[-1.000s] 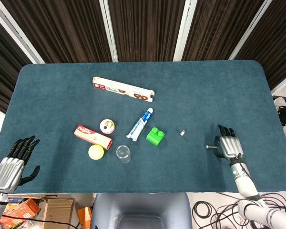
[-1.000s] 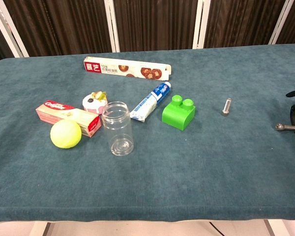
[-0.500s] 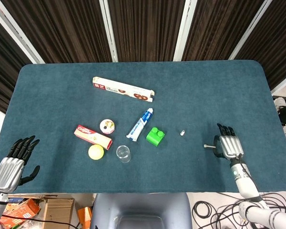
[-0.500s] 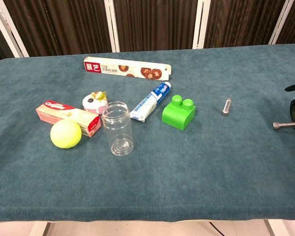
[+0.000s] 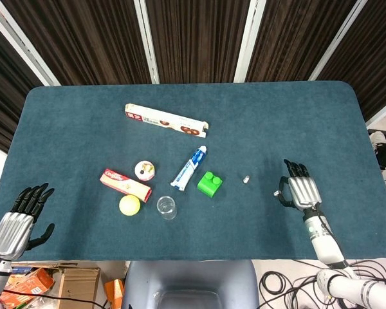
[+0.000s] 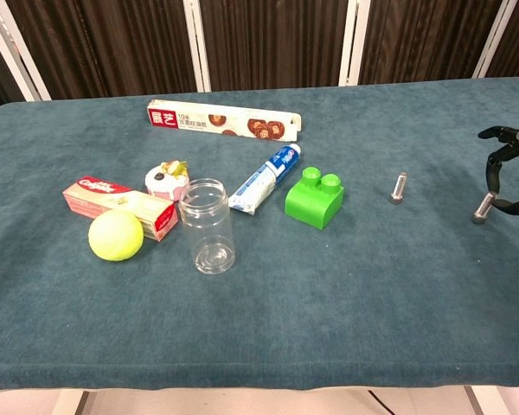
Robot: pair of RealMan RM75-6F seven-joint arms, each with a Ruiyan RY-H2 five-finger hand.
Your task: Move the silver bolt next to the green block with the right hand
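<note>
Right hand (image 5: 300, 192) hovered over the table's (image 5: 321, 122) right side, thumb and fingers closed on a silver bolt. Another bolt lay on the cloth at about 10 o'clock from that hand in the head view, apart from it, untouched. Block (image 5: 210, 183) sat near that other bolt at its 8 o'clock, a gap between them. Tube (image 5: 189, 167) lay just beside the block at 10 o'clock. Left hand (image 5: 18, 219) was at the table's near-left edge, fingers spread, empty.

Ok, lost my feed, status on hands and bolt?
Left hand open, idle. Right hand holding one small silver bolt, short of the other. Other bolt lies apart from green plastic block. Nothing between.
</note>
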